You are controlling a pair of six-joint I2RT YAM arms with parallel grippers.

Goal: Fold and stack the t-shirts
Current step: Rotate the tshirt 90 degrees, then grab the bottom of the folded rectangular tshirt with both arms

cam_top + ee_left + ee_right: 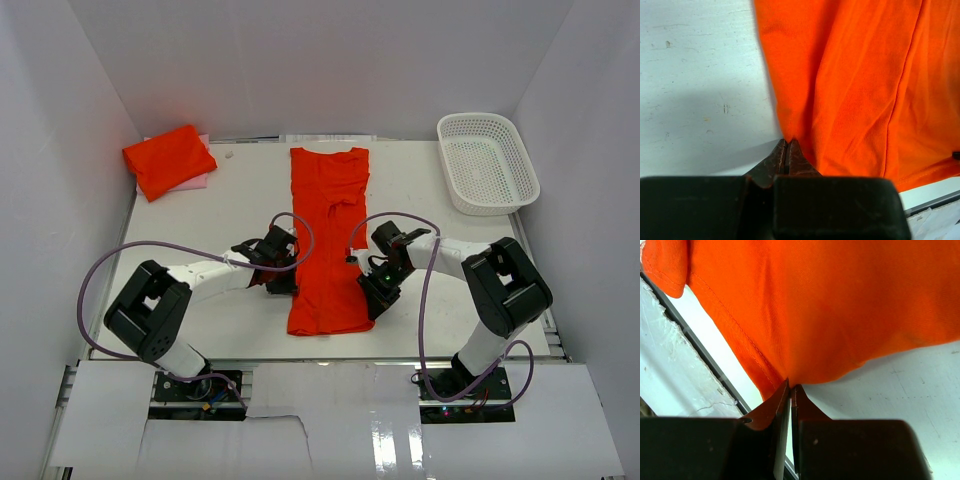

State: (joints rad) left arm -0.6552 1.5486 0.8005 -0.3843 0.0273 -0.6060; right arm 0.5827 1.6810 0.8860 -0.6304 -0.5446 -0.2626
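One orange-red t-shirt (328, 240) lies in the middle of the table, folded lengthwise into a long narrow strip with its collar at the far end. My left gripper (290, 276) sits at its left edge near the bottom. In the left wrist view the jaws (787, 143) are shut on the edge of the fabric (855, 85). My right gripper (373, 290) is at the strip's right edge, shut (791, 386) on a pinch of cloth (830, 305) close to the hem. A second t-shirt (168, 158) lies folded at the back left.
The folded shirt at the back left rests on a pale pink folded t-shirt. A white mesh basket (487, 160) stands at the back right corner. White walls close the table (230, 210) on three sides; its near edge runs just below the shirt's hem.
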